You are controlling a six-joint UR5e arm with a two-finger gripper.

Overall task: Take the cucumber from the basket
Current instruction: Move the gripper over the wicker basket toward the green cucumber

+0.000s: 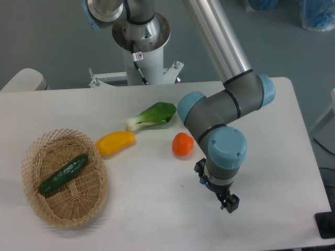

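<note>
Fingers (231, 203) too small to tell if parted, so swing your gripper (229, 204) left to the cucumber (63, 174) lying diagonally in the basket (32, 157).

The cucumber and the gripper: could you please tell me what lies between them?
In the camera view, only the basket's rim and bare table separate the cucumber from the gripper.
</note>
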